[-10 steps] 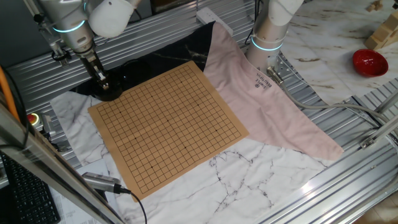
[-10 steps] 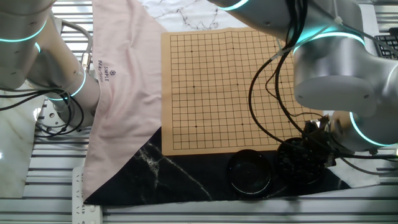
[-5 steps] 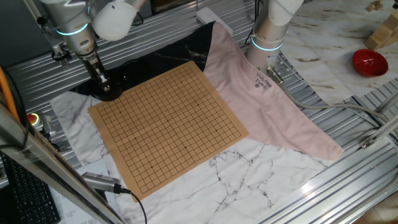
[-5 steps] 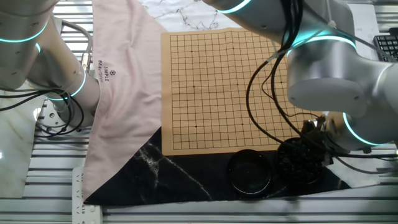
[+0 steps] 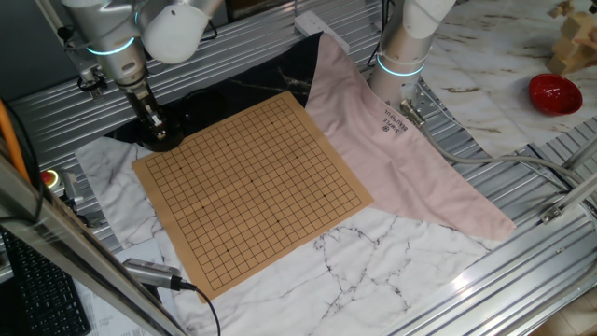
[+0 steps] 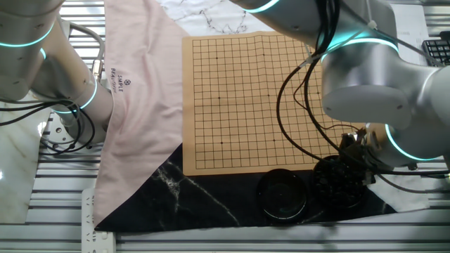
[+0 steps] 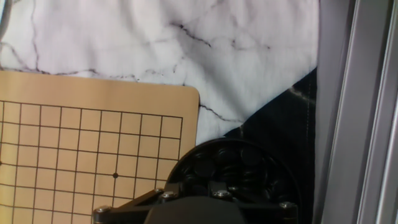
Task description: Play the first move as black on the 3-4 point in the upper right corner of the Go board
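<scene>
board: I count one Go board [image 5: 254, 191], no stones on it
bowls: two beside board, stone bowl [image 6: 339, 180], empty bowl [image 6: 282, 195]
gripper [image 5: 156, 125]: in stone bowl, jaw state I can't tell

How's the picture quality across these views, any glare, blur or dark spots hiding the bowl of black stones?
Hand view: sharp on the Go board, but the bowl is dark, its stones barely separable. One fixed view: even light, the bowl hidden behind the gripper. The other fixed view: the arm looms large and soft.
</scene>
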Tool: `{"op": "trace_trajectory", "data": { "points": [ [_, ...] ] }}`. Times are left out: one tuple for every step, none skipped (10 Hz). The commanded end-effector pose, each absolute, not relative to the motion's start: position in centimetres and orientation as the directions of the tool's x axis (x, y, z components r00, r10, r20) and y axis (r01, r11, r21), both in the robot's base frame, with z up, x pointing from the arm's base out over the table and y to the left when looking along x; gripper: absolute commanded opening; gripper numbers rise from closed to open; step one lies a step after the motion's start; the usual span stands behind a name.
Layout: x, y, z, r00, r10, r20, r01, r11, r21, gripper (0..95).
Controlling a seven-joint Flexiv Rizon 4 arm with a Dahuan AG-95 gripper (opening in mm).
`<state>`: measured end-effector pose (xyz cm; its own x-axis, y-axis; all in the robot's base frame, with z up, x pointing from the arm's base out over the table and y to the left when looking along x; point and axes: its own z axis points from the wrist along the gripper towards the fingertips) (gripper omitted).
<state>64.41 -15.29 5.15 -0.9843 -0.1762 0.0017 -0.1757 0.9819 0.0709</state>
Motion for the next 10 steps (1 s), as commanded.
{"op": "trace_trajectory", "data": {
  "points": [
    [64.39, -15.30, 4.81, -0.984, -0.180, -0.005, -0.179, 0.981, 0.068, 19.0],
    [64.39, -15.29, 4.69, -0.984, -0.178, -0.006, -0.178, 0.982, 0.068, 19.0],
    [64.39, -15.28, 4.68, -0.985, -0.175, -0.005, -0.174, 0.982, 0.068, 19.0],
    [64.38, -15.28, 4.68, -0.985, -0.171, -0.004, -0.171, 0.983, 0.069, 19.0],
    [64.38, -15.28, 4.68, -0.986, -0.165, -0.003, -0.164, 0.984, 0.069, 19.0],
    [64.38, -15.28, 4.68, -0.987, -0.160, -0.002, -0.160, 0.985, 0.070, 0.0],
    [64.38, -15.28, 4.68, -0.988, -0.155, 0.000, -0.154, 0.986, 0.070, 0.0],
    [64.38, -15.28, 4.68, -0.989, -0.151, 0.000, -0.151, 0.986, 0.070, 0.0],
    [64.38, -15.28, 4.68, -0.989, -0.151, 0.000, -0.150, 0.986, 0.070, 0.0],
    [64.38, -15.28, 4.68, -0.989, -0.149, 0.000, -0.149, 0.986, 0.070, 0.0]
  ]
}}
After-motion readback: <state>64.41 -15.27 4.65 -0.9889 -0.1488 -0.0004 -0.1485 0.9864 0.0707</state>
